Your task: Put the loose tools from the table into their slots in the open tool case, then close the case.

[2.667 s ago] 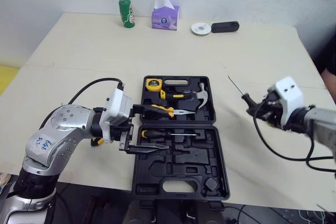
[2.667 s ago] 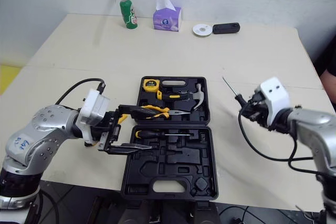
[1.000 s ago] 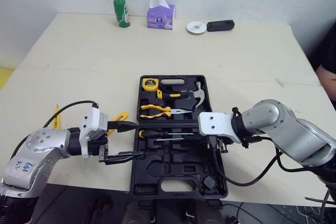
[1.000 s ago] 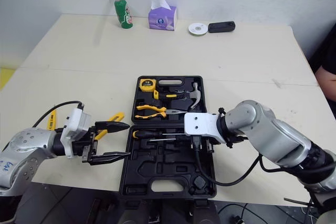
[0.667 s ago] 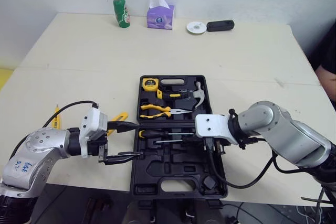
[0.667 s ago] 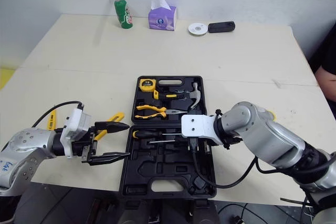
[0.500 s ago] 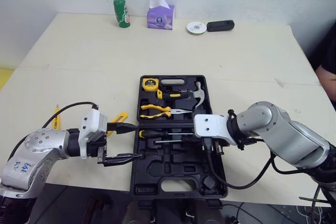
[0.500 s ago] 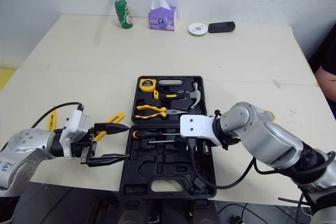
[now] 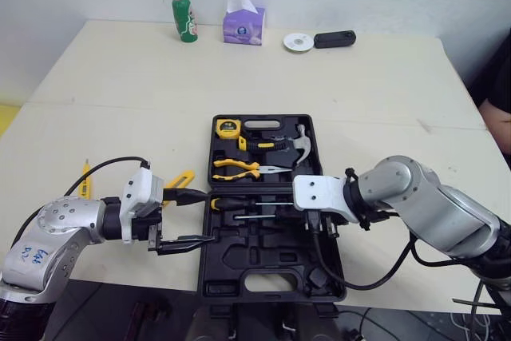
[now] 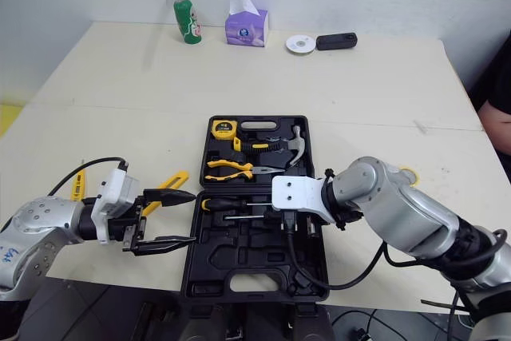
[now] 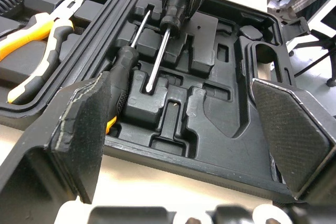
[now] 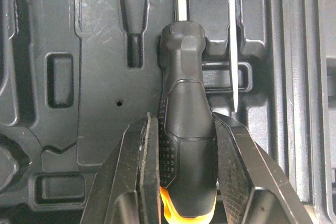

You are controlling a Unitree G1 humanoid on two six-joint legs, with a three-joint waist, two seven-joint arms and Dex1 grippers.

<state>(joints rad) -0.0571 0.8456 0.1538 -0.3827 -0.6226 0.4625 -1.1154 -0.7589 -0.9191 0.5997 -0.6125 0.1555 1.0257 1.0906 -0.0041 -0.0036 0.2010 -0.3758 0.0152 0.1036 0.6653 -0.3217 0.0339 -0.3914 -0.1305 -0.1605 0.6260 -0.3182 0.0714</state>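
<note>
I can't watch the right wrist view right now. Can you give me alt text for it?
The right gripper has its fingers around the handle of a black screwdriver, its shaft pointing away over the moulded slots of the case. A second shaft lies parallel beside it.

Bright, even room light, nothing harsh
Pale table [image 9: 120, 93] is lit flat with soft, faint shadows; only a dull sheen on the black tool case [image 12: 100, 24].
</note>
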